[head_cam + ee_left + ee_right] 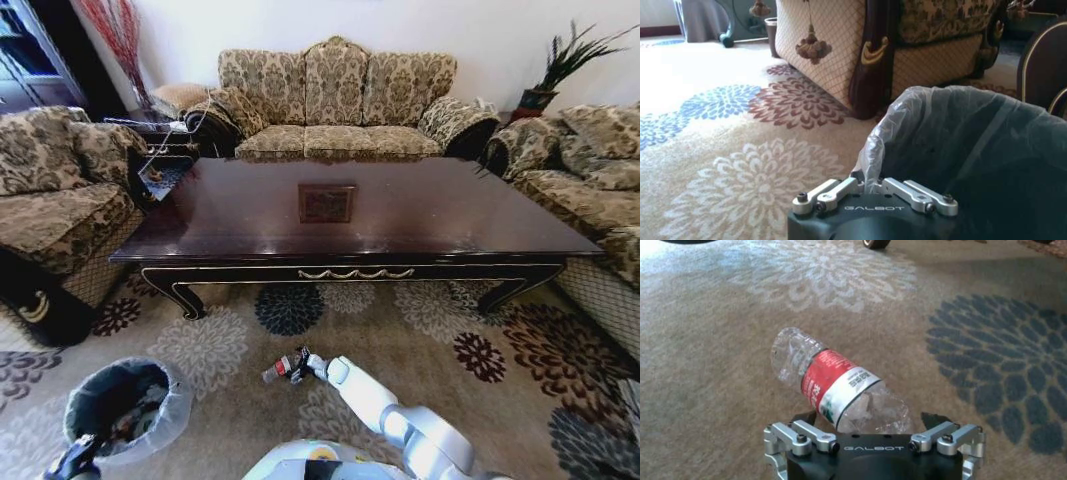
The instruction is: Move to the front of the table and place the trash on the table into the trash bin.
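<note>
Far left, head view: left gripper [75,460] low at the picture's bottom edge, touching the near rim of the trash bin [125,408]. Bin stands on the flowered carpet [420,340], left of the robot, well short of the table. Whitish bag folded over its rim; dark litter visible inside. Left wrist view: gripper [870,192] body lettered "GALBOT"; fingers pinched together on a fold of the plastic liner [883,132] at the bin rim [960,92]. An armchair [907,45] with gold trim stands just behind the bin.

Centre: table [360,225], dark glossy top, square inlay in the middle, gold ornament on the front apron. A sofa [335,100] stands beyond it.

Right of centre, near the robot: right gripper [297,368] held out over the carpet, between bin and table, open at the bottle [278,371]. Right wrist view: gripper [870,432], again marked "GALBOT", open at the lower end of the clear plastic bottle [837,387]; bottle tilted, crushed, red label with a white-and-green band. Label carries small printing, too fine to read.
</note>
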Robot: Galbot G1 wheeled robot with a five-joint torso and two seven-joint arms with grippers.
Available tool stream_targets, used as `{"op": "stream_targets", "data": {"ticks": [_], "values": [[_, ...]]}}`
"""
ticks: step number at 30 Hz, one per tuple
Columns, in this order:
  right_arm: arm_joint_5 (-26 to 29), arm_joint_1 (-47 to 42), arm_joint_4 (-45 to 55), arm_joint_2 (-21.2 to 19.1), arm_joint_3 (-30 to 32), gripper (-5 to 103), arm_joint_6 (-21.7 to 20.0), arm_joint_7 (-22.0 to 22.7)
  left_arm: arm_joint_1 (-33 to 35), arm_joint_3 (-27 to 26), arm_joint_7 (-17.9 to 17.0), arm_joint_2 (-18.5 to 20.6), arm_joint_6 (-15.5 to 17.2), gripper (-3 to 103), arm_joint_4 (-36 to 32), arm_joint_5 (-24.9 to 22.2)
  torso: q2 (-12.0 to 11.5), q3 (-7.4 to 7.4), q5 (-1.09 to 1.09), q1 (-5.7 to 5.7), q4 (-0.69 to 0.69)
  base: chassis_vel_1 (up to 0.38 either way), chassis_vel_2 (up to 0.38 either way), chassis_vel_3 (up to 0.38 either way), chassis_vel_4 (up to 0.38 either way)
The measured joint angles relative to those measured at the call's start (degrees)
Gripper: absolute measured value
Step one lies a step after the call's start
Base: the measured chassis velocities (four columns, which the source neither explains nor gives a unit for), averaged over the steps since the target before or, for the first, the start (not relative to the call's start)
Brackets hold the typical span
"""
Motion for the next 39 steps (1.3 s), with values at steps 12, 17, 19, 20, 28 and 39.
{"op": "stream_targets", "data": {"ticks": [12,17,19,20,28,39], "values": [[-0.48,-0.68,-0.3,0.0,0.17,73,-0.18,-0.32,-0.25,0.05,0.23,0.02,-1.75,2,0.9,0.53,-2.03,-1.63,-0.04,-0.46,-0.03,0.0,0.0,0.0,0.0],[-0.65,-1.38,0.42,-0.01,0.73,57,-0.17,-0.72,0.12,-0.15,0.74,0.03,-2.88,2,1.37,0.62,-2.08,-1.66,-0.02,-0.48,-0.04,0.0,0.0,0.0,0.0],[-0.64,-1.68,0.74,-0.01,1.39,54,-0.18,-1.07,0.21,-0.25,0.78,0.03,-2.93,2,1.45,0.63,-2.08,-1.64,-0.02,-0.48,-0.03,0.0,0.0,0.0,0.0],[-0.63,-1.8,0.87,-0.01,1.72,50,-0.18,-1.29,0.22,-0.29,0.73,0.03,-2.98,2,1.53,0.62,-2.07,-1.62,-0.02,-0.47,-0.03,0.0,0.0,0.0,0.0],[-0.96,-2.68,2.33,0.0,4.13,33,-0.38,-2.62,0.31,0.27,0.32,0.27,-3.23,2,2.32,1.22,-1.91,-1.48,0.01,-0.42,0.01,0.0,0.0,0.0,0.0],[1.02,-5.71,10.72,-0.02,5.41,25,-0.38,-2.55,1.07,1.41,0.64,3.34,-2.39,2,3.22,2.21,-1.73,-1.37,-0.01,-0.37,-0.01,0.0,0.0,0.0,0.0]]}}
